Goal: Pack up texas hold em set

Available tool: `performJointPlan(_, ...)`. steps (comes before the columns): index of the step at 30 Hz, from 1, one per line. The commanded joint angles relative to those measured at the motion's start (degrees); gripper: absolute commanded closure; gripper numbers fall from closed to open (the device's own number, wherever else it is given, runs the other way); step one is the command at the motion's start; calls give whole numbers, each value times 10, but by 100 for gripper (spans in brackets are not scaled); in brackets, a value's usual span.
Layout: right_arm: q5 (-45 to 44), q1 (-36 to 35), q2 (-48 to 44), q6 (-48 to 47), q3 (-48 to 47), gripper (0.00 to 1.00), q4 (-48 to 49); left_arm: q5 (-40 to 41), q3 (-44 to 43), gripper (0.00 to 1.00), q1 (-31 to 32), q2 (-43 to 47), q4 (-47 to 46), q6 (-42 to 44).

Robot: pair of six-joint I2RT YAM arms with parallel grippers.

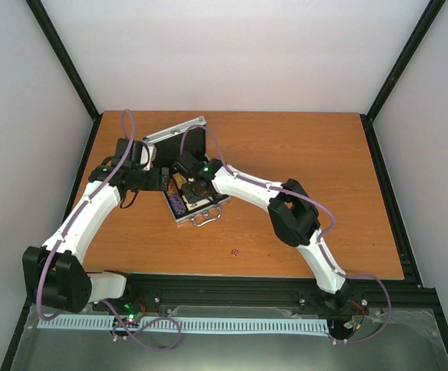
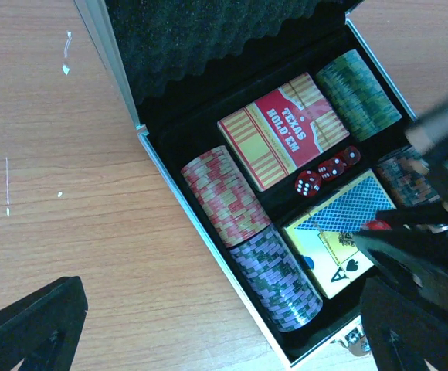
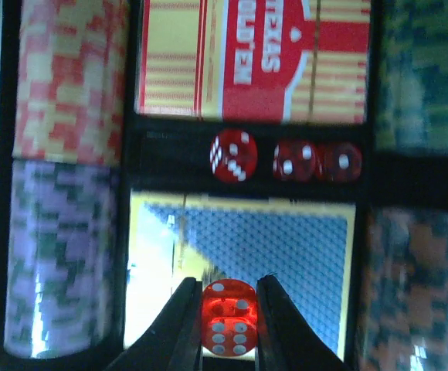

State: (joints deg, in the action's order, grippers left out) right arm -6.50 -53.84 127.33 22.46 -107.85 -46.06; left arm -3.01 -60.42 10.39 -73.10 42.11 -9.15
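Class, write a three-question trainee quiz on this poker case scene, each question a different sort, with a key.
1. True or false: the right gripper is shut on a red die.
2. How many dice lie in the slot between the red deck and the blue deck?
3. Where is the loose die? A: in the lid. B: on the table, nearer the case than the arm bases. C: on a chip stack.
Key: 1 true; 2 three; 3 B.
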Motion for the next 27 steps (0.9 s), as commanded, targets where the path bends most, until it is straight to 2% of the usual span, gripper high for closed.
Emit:
performJointPlan(1,18,10,37,-29,-57,89,33,1,-14,0,-4,22,10,4)
performJointPlan(14,83,13,95,-11,-89,89,82,2,-5,0,-4,28,18,7)
performJointPlan(23,36,13,116,-8,-90,86,90,3,2,0,-4,33,19,4)
performJointPlan(27,29,13,125,-5,-95,81,89,5,4,0,-4,34,20,5)
